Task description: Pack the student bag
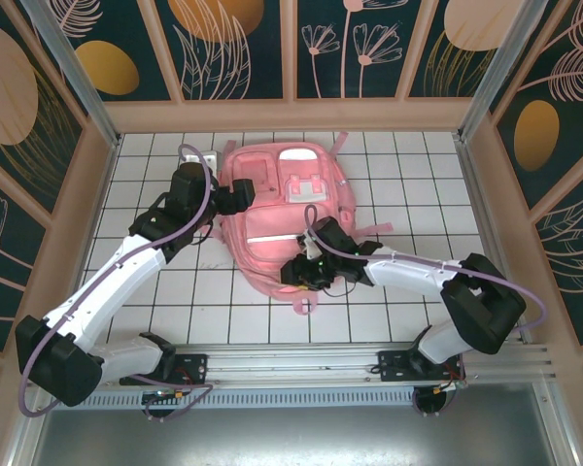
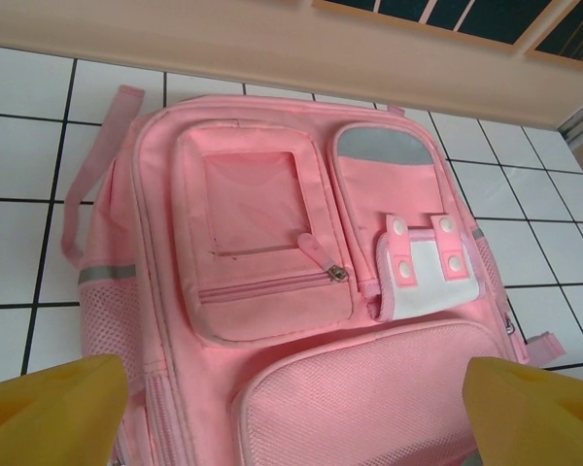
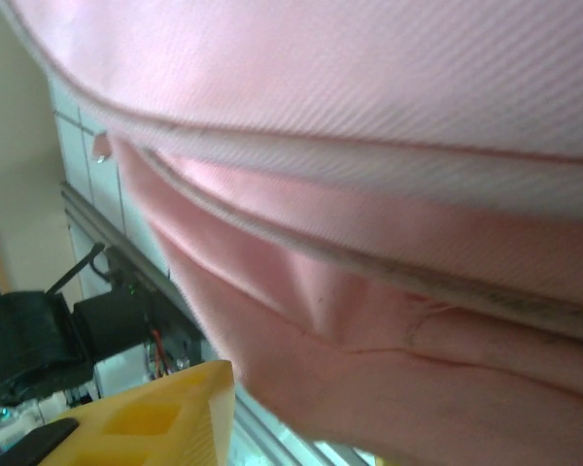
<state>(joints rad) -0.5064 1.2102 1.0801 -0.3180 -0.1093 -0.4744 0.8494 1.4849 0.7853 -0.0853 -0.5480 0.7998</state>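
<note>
Bag location: student bag [image 1: 277, 218] flat on the table [image 1: 398, 291], in the far half, about midway between the left and right edges, its far end close to the far edge.
Bag attitude: front pockets facing up. Probably laid this way so zips and flaps can be reached from above.
Pockets: zip pocket [image 2: 262, 243] closed, puller at its right end. White snap flap [image 2: 423, 272] just beside it, mesh pocket nearer the camera.
Left gripper [image 1: 243, 197]: above the bag's far-left part, yellow fingers [image 2: 49, 408] spread wide, nothing between them, clear of the fabric.
Left arm pose: rising from the near-left corner, elbow bent outward, wrist tipped down toward the pockets. Looks like a survey or approach stance rather than a grasp.
Right gripper [image 1: 304, 272]: at the bag's near end, hard up against the fabric. One yellow finger [image 3: 165, 417] in the wrist view beside a fold and seam. The fingers stand partly open; cannot tell whether any cloth is pinched.
Right arm pose: low, reaching from the near-right base leftward, forearm close to level. Likely placed to work the near-end opening.
</note>
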